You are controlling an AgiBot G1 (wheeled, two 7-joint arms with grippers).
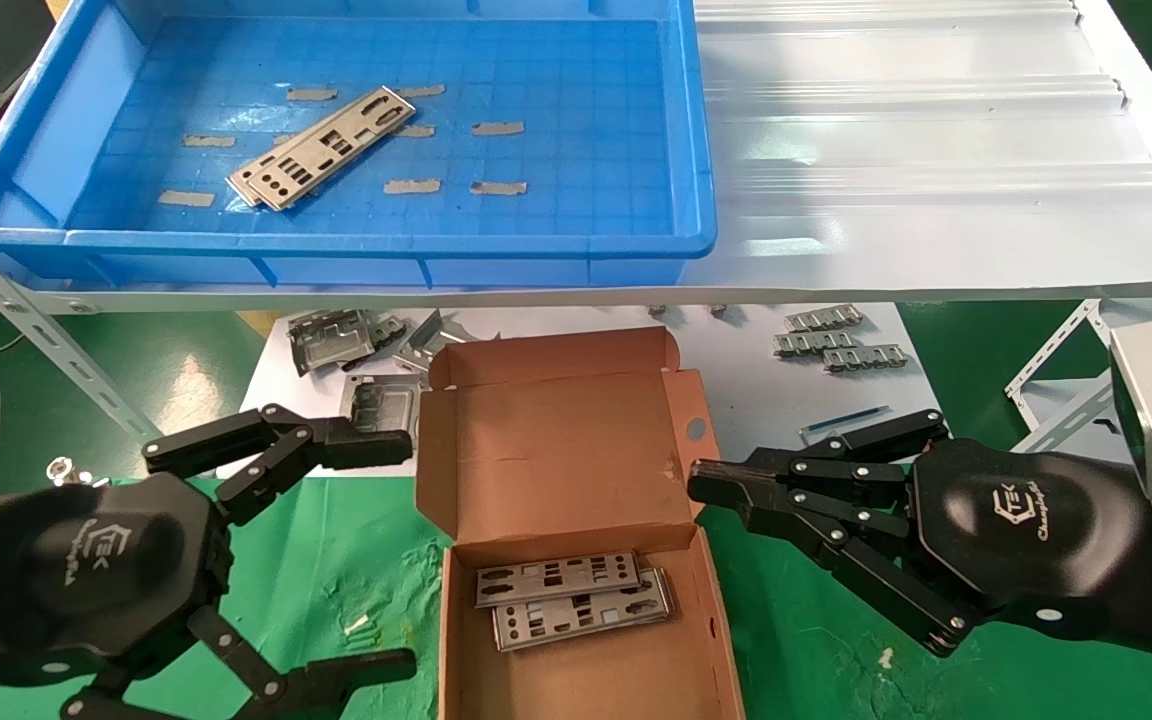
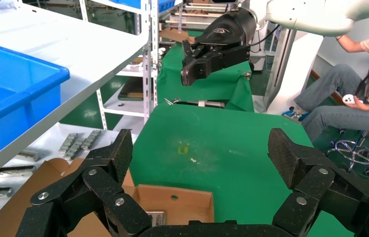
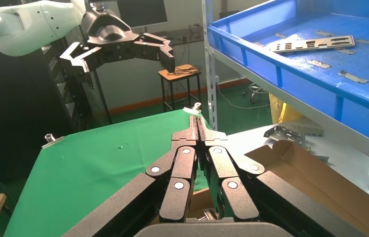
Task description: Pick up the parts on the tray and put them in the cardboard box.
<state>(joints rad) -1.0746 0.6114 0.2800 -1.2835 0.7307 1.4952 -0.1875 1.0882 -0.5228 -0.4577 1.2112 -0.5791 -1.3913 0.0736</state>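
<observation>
Near: left gripper spread wide, empty, beside the cardboard box; right gripper clenched, empty, at the box's other side. 2 parts already boxed. Far: remaining parts on tray. Next, prob.: reach up & grab 1.

Box mouth lies open between both tools; its raised lid blocks the far side. Tray open from above.

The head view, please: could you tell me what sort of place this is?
Probably a factory-style packing or robot data-collection bench: punched metal parts in a blue tray on steel shelving, and a cardboard box on green cloth.
</observation>
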